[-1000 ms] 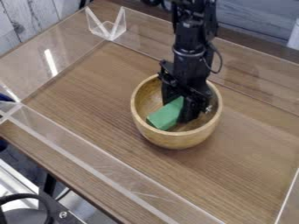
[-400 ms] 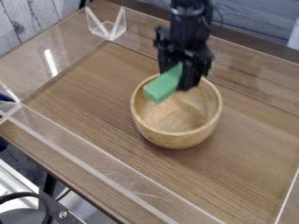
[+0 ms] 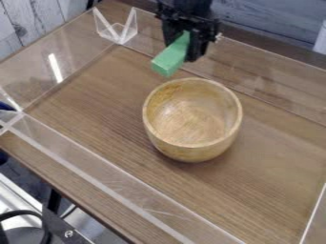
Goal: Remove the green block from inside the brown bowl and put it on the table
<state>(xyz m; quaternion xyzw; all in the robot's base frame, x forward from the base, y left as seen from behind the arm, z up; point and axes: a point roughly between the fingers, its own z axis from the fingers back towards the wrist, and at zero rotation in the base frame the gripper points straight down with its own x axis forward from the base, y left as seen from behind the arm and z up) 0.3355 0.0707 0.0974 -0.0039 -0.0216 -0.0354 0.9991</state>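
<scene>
The green block (image 3: pixel 170 59) hangs in the air, tilted, above the table (image 3: pixel 90 114) and beyond the far left rim of the brown bowl (image 3: pixel 192 118). My gripper (image 3: pixel 188 45) points down and is shut on the block's upper end; its black fingers (image 3: pixel 200 43) clasp the bar. The bowl stands near the table's middle with nothing inside it. The gripper is up and to the left of the bowl, well apart from it.
Low clear acrylic walls (image 3: pixel 38 119) edge the tabletop. A clear acrylic bracket (image 3: pixel 117 27) stands at the far left corner. Bare wood lies left and in front of the bowl.
The gripper has lifted the green block out of the bowl and carried it up and to the left, past the rim. The bowl stayed put.
</scene>
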